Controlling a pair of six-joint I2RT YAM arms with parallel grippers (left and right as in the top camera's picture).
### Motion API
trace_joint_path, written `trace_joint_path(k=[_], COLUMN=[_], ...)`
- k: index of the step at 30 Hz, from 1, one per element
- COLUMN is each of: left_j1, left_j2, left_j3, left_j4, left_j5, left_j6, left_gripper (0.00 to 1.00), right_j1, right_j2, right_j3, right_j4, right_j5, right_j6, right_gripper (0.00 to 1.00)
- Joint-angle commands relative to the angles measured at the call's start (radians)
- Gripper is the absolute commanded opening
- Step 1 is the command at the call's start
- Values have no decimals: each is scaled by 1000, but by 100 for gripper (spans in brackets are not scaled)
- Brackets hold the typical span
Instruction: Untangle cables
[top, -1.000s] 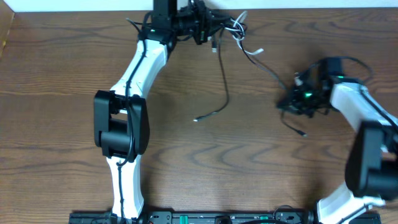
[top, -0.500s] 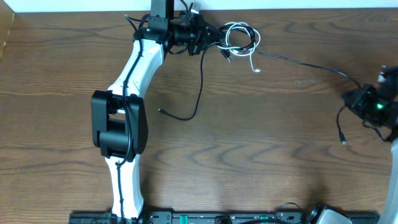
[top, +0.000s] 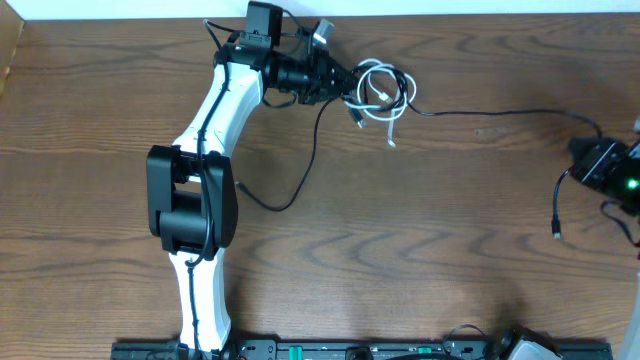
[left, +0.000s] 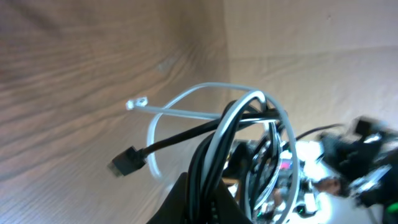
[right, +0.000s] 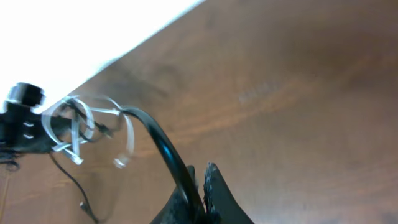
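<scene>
The white cable (top: 381, 88) hangs in loose loops from the left tool, above the counter (top: 450, 250), and the black cable (top: 490, 112) threads through those loops. One stretch of the black cable runs nearly straight across to the right. The other trails down and left in a slack curve.

The left tool (top: 340, 82) is closed on the bunch where the white loops gather. In the left wrist view black strands sit in the same pinch, so I cannot tell which cord it really bears on. That view also shows a small white plug (left: 135, 104) and a black plug (left: 124, 165) hanging free of the knot.

The right tool (top: 597, 160), well apart at the right edge, is clamped on the black cable. Its own camera shows the cord running straight into the fingers, and a short tail dangles below in the overhead view.

The step appears to be drawing the black cord out through the white loops. It would go best as a slow, level pull along the cord's own line, away from the left tool, with the left arm acting as a fixed anchor. The span looks close to taut already, so a hard tug would likely cinch the loops rather than free them. The black plug is the probable snag — easing the tension or spreading the loops would help it pass.
</scene>
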Motion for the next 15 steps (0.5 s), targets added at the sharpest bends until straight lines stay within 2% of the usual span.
trace_joint_path(k=[1,6,11,12,14,15], left_j1=[6,-22,-65,-72,-85,-90], left_j2=[-29,-29,-29,-29,-30,-30], left_j3=[7,7,7,7,9,11], left_j4=[-117,-287,-330,-330,-329,-330], left_j5=[-54,-176,-328,-332,-331,-331], left_j6=[312,476,504,504,503,495], left_gripper=[7,7,7,7,7,7], right_j1=[-10,-10,-8,-6,-3,0], right_j2=[-19,-18,47,62,95,109], right_j3=[114,169,169,169,169,169], right_j4=[14,64,51,41,15,4], right_j5=[-124,-116,-58,-67,-86,-96], right_j6=[-114,-116,-119,-130,-143,-143], right_gripper=[1,1,2,5,24,37])
